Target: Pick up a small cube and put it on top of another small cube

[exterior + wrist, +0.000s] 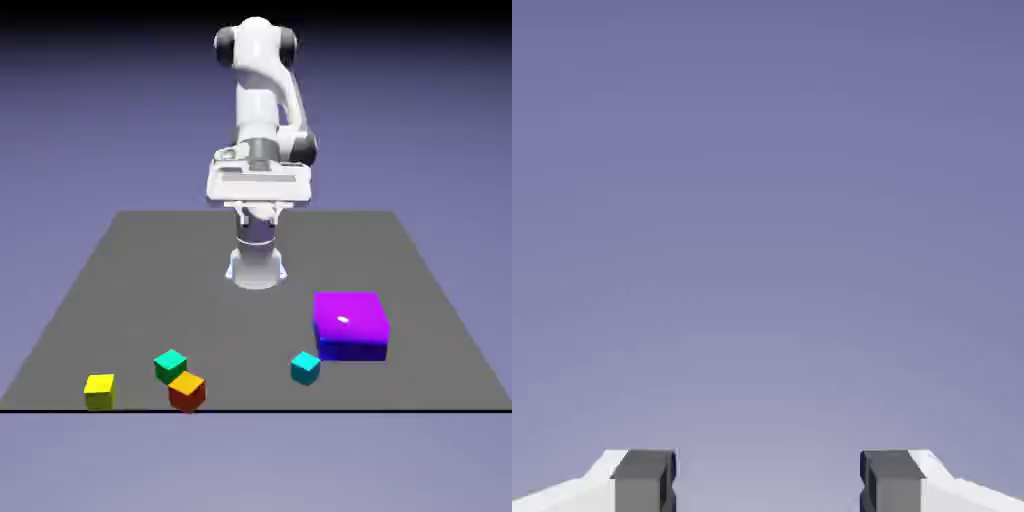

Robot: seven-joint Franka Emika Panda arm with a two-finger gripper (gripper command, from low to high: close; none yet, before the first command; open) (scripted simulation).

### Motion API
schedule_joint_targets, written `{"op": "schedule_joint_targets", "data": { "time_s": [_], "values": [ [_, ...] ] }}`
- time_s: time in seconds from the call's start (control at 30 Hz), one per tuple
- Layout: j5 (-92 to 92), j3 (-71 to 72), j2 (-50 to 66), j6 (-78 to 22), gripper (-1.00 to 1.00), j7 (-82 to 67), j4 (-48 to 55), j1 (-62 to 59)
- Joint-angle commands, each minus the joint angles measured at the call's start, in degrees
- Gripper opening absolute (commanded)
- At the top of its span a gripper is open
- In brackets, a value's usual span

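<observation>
While the big white arm (257, 90) stands up tall at the back, its hand (259, 217) is spread, with a wide gap between the two finger tips (644, 482) and nothing in it. The hand is high up — well apart from all the blocks. In the hand view, past the tips, only the blue-violet backdrop (768, 250) shows.

The blue cube (305, 368) sits on the dark table (240, 330), near the front edge. It is near the purple block (350, 326), which is much bigger and lies a bit farther back, toward the exterior view's right. Over on the exterior view's left, the green cube (171, 366) is on the table too — just beside the orange cube (187, 392), which is nearer the front edge. The yellow cube (99, 392) sits farthest to the exterior view's left, also by the front edge.
</observation>
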Motion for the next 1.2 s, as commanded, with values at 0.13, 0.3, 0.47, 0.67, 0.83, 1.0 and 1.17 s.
{"op": "schedule_joint_targets", "data": {
  "time_s": [0.13,0.3,0.47,0.67,0.83,1.0,1.17],
  "values": [
    [11.1,-3.6,6.4,-8.3,0.00,-12.5,0.7,3.2],
    [22.1,-6.8,12.5,-16.5,0.00,-24.9,1.7,5.4],
    [33.1,-10.0,18.6,-24.8,0.00,-37.4,2.6,7.7],
    [46.4,-13.8,25.9,-34.7,0.00,-52.3,3.8,10.4],
    [57.4,-17.0,32.0,-43.0,0.00,-64.8,4.7,12.7],
    [68.4,-20.2,38.1,-51.2,0.00,-77.2,5.7,15.0],
    [79.4,-23.4,44.2,-59.5,0.00,-89.7,6.6,17.3]
  ]
}}
